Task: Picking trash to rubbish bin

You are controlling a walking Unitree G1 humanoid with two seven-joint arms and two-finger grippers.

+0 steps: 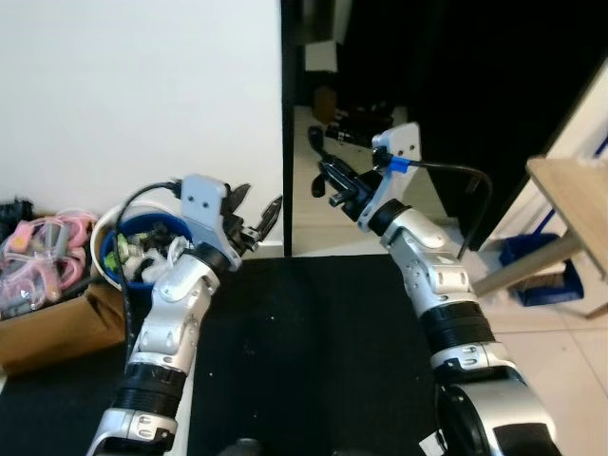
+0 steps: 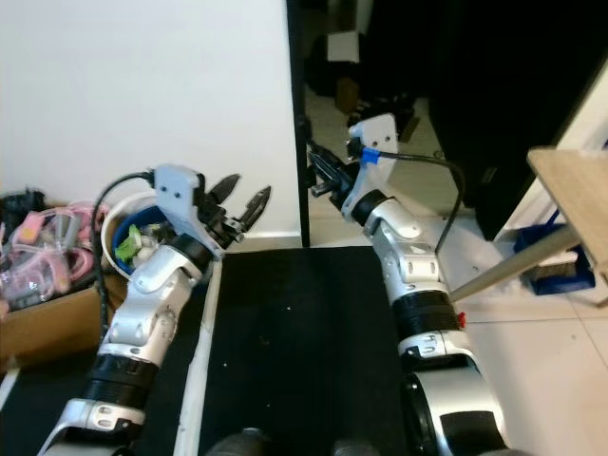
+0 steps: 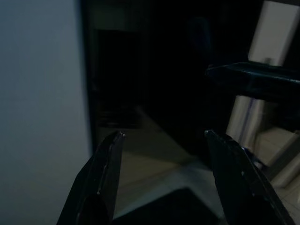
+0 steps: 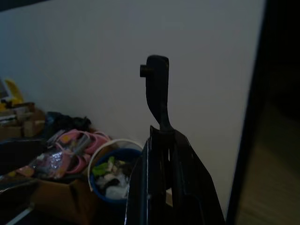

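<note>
A blue rubbish bin with a white rim (image 1: 101, 236) stands against the white wall at my left, holding green and white trash. My left gripper (image 1: 258, 211) is raised just right of the bin, near the wall's corner, open with nothing between its fingers (image 3: 105, 178). My right gripper (image 1: 325, 179) is held up in front of the dark doorway, its fingers (image 4: 158, 93) pressed together and shut, with a thin black object held between them. Beyond those fingers in the right wrist view, the bin (image 4: 115, 143) stands by the wall.
A cardboard box (image 1: 47, 328) of pink and mixed items sits left of the bin. A black mat (image 1: 304, 361) covers the floor before me. A wooden table (image 1: 570, 190) juts in at the right, with a blue item (image 1: 532, 271) under it. A dark doorway (image 1: 427, 95) lies ahead.
</note>
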